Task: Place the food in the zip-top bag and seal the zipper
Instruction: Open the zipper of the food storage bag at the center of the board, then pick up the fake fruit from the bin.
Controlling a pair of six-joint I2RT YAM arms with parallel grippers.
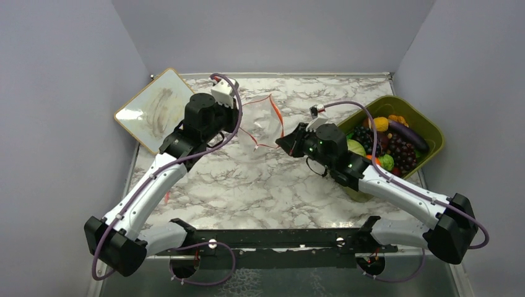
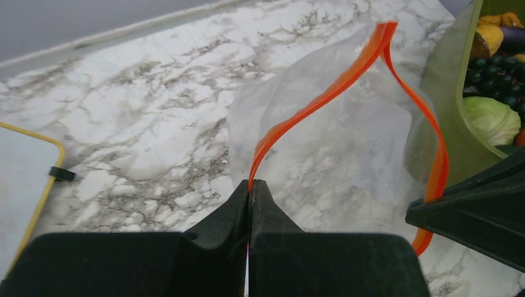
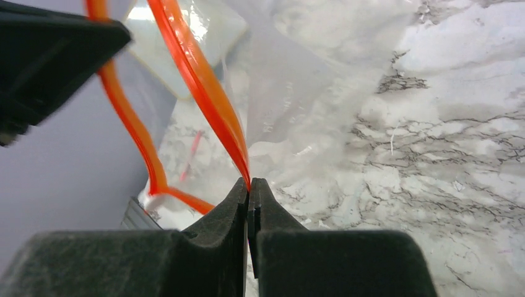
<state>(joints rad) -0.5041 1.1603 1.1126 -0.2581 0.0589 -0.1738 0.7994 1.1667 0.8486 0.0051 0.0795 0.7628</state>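
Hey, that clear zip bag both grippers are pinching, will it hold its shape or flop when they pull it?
Probably floppy: the zipper curves in a wave between the left gripper and right gripper. The zip-top bag looks thin and crinkled, so likely very light. The smooth strip might slip from such narrow pinches.

The zip-top bag (image 2: 347,142) reads to me as thin clear plastic, crinkled, with soft glossy highlights along its folds. Its zipper (image 2: 291,124) is a smooth red-orange plastic strip, shiny and faintly translucent. My left claw (image 2: 249,185) and right claw (image 3: 249,185) both look like matt black plastic with a fine grainy texture. The tabletop (image 1: 260,185) has a marble-pattern finish, white with grey veins, smooth with a low sheen. The bin (image 2: 446,80) is olive-green plastic, glossy and slightly see-through at the wall. In it the grapes (image 1: 402,148) shine dark purple and the cabbage (image 2: 492,117) looks waxy. The board (image 1: 155,108) is glossy white.
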